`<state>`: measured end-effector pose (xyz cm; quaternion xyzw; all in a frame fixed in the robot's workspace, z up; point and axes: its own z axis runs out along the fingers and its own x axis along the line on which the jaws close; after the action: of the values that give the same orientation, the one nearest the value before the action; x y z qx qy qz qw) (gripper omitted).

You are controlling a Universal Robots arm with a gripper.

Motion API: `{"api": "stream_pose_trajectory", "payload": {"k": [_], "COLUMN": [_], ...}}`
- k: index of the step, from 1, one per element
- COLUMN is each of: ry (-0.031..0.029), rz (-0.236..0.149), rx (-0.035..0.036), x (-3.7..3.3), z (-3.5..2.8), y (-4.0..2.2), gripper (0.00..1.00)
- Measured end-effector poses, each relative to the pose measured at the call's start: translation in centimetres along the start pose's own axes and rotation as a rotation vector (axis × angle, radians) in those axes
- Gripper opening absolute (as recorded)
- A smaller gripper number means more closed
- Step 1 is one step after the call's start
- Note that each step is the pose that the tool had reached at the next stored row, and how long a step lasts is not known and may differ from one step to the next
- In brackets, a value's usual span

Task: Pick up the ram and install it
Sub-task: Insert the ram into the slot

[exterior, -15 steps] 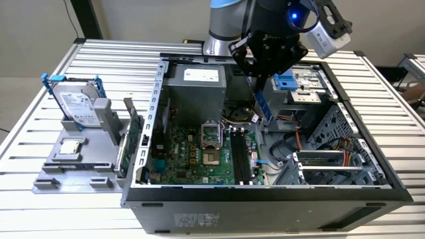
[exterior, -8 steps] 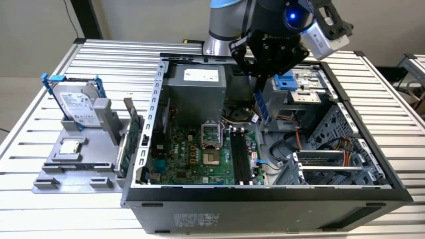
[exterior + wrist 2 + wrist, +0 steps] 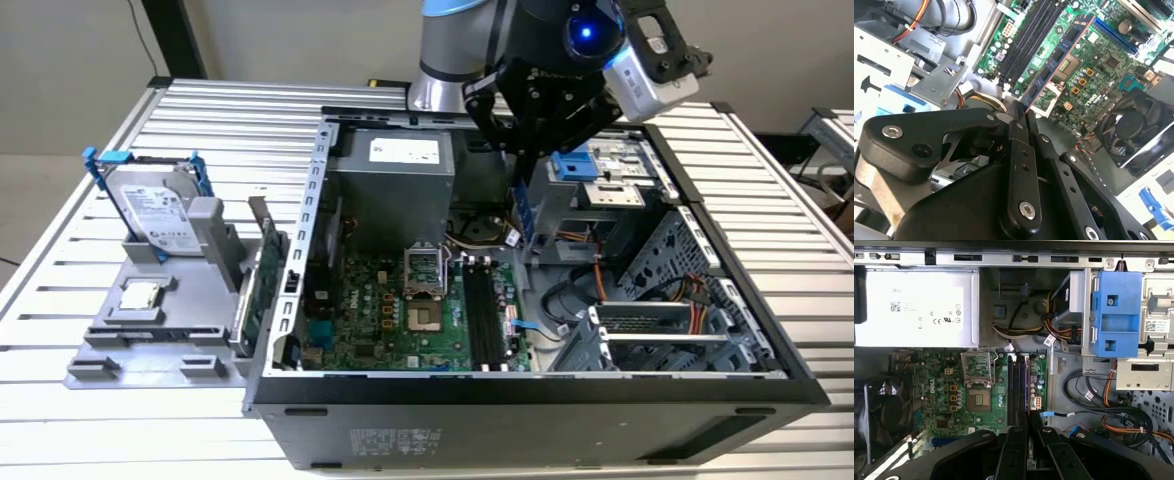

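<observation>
The ram [image 3: 1056, 60] is a thin dark stick with a copper edge and black chips. It is held by one end in my shut gripper [image 3: 1021, 114] and hangs in the air above the motherboard [image 3: 1094, 75]. In the exterior view the ram [image 3: 525, 215] hangs upright from the gripper [image 3: 523, 172] inside the open case, over its back part. The black memory slots [image 3: 483, 320] lie lower, toward the case's front. The second wrist view has these slots [image 3: 1029, 35] beside the stick and apart from it. In the first wrist view the gripper [image 3: 1028, 424] is over the slots [image 3: 1016, 387].
A grey holder [image 3: 147, 345] on the exterior view's left carries a hard drive [image 3: 154, 210], a silver processor chip [image 3: 140, 295] and a green expansion card [image 3: 267, 260]. Inside the case are the power supply [image 3: 394, 160], a blue drive latch [image 3: 577, 165], cables [image 3: 1104, 415] and a fan [image 3: 1131, 125].
</observation>
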<state>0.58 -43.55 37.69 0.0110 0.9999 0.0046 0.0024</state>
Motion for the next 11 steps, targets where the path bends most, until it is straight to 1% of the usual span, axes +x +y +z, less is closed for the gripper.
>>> {"api": "stream_pose_trajectory", "payload": {"k": [5,11], "ry": [-0.0001,0.0], "rz": [0.001,0.002], "rx": [-0.0002,0.0], "x": [-0.1,-0.8], "z": [0.07,0.41], "y": [0.0,0.01], "gripper": [0.0,0.0]}}
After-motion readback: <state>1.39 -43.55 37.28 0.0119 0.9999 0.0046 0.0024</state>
